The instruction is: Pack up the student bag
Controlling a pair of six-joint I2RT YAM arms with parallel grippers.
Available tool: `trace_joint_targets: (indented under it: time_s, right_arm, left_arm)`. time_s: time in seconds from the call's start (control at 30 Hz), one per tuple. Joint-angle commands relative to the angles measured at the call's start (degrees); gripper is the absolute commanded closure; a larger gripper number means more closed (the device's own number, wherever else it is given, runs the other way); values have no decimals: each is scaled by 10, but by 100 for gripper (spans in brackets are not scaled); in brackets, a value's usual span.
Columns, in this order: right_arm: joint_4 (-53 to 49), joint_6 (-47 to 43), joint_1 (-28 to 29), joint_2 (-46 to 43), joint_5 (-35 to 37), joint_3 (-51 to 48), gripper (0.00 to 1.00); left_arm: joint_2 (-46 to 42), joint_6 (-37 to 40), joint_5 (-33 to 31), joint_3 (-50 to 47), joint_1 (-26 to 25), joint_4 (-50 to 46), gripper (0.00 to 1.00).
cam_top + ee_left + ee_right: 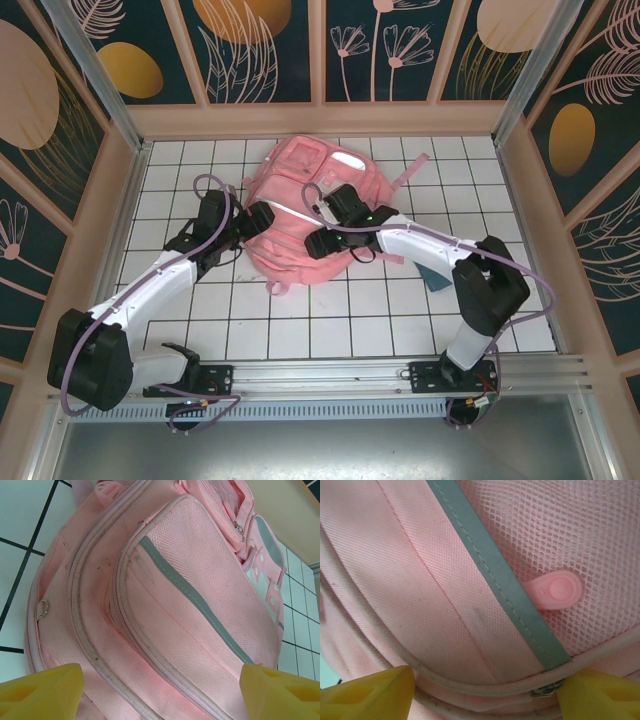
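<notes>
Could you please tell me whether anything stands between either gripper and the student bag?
Nothing visible does. The left gripper, fingers open, faces the front pocket of the student bag, and the right gripper hangs close over its mesh panel beside the grey strip.

The bench (pixel 300 330) is a white surface ruled into square tiles by dark lines, with a metal rail (pixel 330 375) along its near edge. The student bag (pixel 300 190) lies on it toward the far middle, front pockets up, and a pink strap (pixel 412 168) trails onto the tiles at its right. A small teal item (pixel 437 281) lies on the tiles nearer and to the right, partly hidden.
</notes>
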Motion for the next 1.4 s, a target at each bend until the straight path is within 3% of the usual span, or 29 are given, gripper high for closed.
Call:
trace_joint_targets:
  time_s: [0.0, 0.33, 0.67, 0.9, 1.17, 1.37]
  right_arm:
    - [-29, -21, 6, 13, 49, 17, 29]
    - [-40, -33, 7, -6, 65, 14, 72]
    - [-46, -12, 7, -14, 94, 13, 99]
    - [-40, -15, 26, -44, 11, -8, 100]
    - [-32, 0, 69, -47, -27, 5, 100]
    - [-4, 35, 100, -15, -42, 43, 100]
  left_arm:
    - [1, 13, -4, 13, 2, 10, 18]
    - [7, 13, -3, 17, 2, 11, 18]
    - [8, 10, -2, 11, 2, 15, 18]
    - [37, -3, 48, 0, 2, 50, 26]
    - [81, -24, 119, -4, 2, 107, 59]
    - [102, -54, 163, -14, 1, 160, 74]
